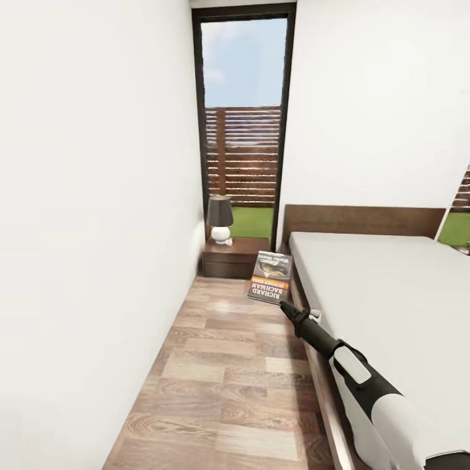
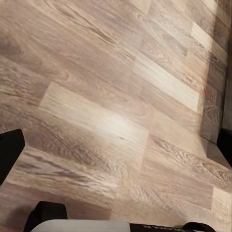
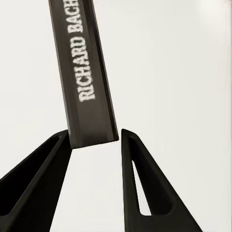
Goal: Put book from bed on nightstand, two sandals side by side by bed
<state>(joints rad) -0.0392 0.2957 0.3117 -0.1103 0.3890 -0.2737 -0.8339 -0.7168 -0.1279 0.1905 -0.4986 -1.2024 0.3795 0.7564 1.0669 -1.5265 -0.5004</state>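
My right gripper (image 1: 285, 305) is shut on the lower edge of the book (image 1: 269, 277). The book has a dark cover with an orange band and hangs upright in the air beside the bed (image 1: 391, 294). It is well short of the nightstand (image 1: 234, 256) in the corner. In the right wrist view the book's spine (image 3: 87, 77), lettered "RICHARD BACH", stands between the two black fingers (image 3: 38, 183) of the right gripper (image 3: 94, 140). My left gripper (image 2: 116, 145) is open over bare plank floor, its fingertips (image 2: 7, 150) at the picture's edges. The sandals are out of view.
A grey lamp (image 1: 220, 219) on a white base stands on the nightstand's back left part. A white wall (image 1: 98, 228) runs along the left of the narrow aisle of wood floor (image 1: 222, 378). A tall dark-framed window (image 1: 243, 124) is behind the nightstand.
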